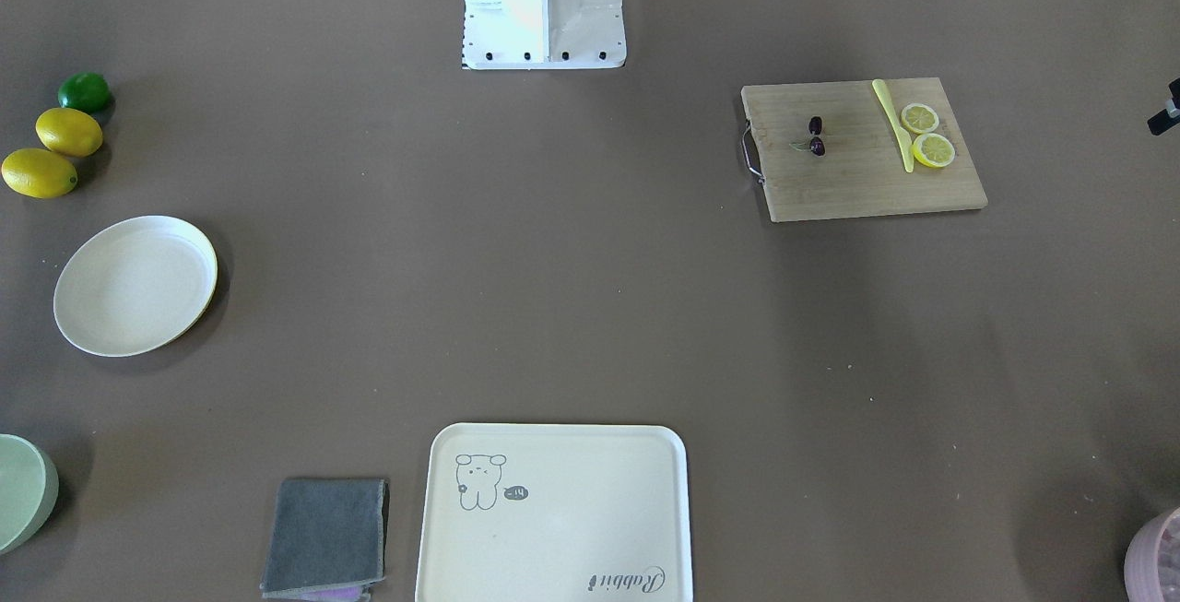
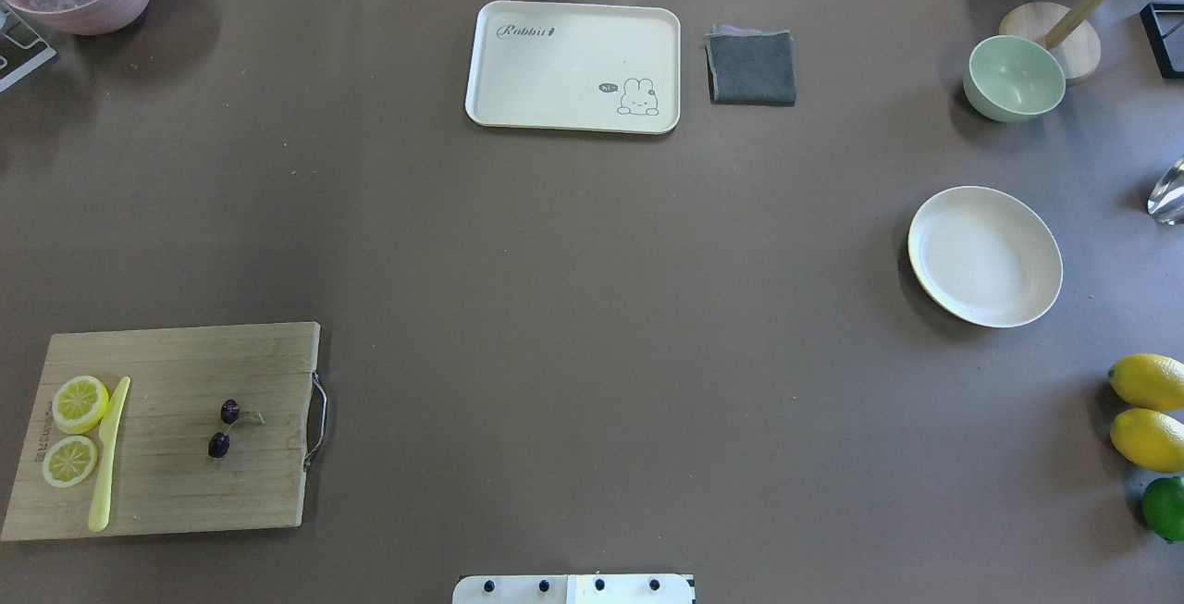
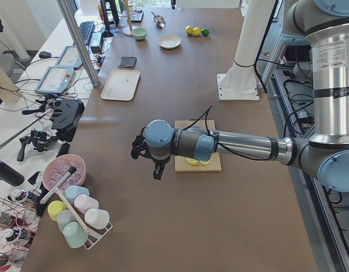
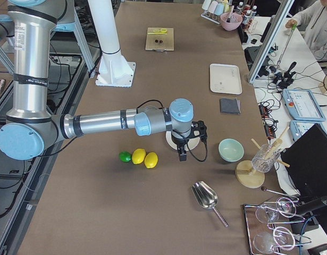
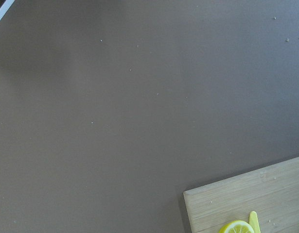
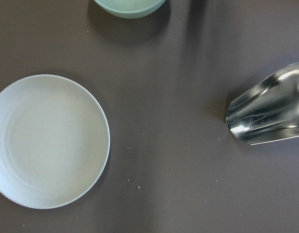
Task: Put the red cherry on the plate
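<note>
Where the left gripper [image 3: 156, 169] hangs: above the brown table [image 2: 592, 308], just off the left end of the bamboo cutting board [image 2: 185, 493]; whether spread or pressed together, I cannot tell.
Right gripper [image 4: 182, 154]: above the table beside the round cream-white plate [image 2: 985, 257]; finger gap cannot be judged.
Pair of dark maroon cherries [image 2: 218, 445]: tiny, thin green stems, lying mid-board, well apart from the plate far right.
Hard to make out: both grippers show only in side views.

Left arm [image 3: 242, 146] and right arm [image 4: 99, 125]: silver tubes, pale blue joint caps, black bands, small printed labels. A black cable [image 3: 210, 107] loops to each black tool, the left gripper [image 3: 156, 171] and the right gripper [image 4: 181, 156]. White pedestal [image 1: 544, 26], black screws [image 1: 527, 56] along its foot.
</note>
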You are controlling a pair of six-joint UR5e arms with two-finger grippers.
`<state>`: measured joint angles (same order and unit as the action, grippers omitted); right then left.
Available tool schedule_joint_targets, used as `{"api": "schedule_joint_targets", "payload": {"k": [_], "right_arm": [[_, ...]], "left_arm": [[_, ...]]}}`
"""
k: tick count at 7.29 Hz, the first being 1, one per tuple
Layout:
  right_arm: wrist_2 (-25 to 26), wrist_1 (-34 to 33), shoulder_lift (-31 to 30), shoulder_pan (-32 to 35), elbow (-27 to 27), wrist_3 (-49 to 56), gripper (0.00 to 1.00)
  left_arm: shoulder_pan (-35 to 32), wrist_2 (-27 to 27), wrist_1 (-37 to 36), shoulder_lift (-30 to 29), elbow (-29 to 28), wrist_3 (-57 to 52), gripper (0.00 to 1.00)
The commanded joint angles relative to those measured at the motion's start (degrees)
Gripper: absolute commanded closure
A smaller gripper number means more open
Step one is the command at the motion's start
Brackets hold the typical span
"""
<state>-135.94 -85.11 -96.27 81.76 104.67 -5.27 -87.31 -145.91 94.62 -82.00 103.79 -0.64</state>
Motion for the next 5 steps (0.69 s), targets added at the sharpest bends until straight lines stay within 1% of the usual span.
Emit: {"api": "schedule_joint_targets", "payload": {"k": [1, 2, 3, 5], "right_arm": [[0.14, 1.25, 0.56, -1.77, -1.3, 0.0, 0.0], [0.14, 4.22, 0.65, -2.56, -2.79, -0.09, 0.0], [0.06, 7.82, 2.13, -3.18, -6.37, -0.96, 0.0], [-0.03, 14.41, 6.78, -6.94, -14.71, -6.74, 0.0]], "left_arm": [[0.21, -0.08, 0.82, -0.26, -0.34, 0.11, 0.02], [0.21, -0.34, 0.83, -0.01, -0.34, 0.2, 0.02], [0.21, -0.34, 1.0, 0.0, -0.34, -0.23, 0.02], [0.3, -0.17, 3.1, 0.09, -0.43, 0.2, 0.02]]}}
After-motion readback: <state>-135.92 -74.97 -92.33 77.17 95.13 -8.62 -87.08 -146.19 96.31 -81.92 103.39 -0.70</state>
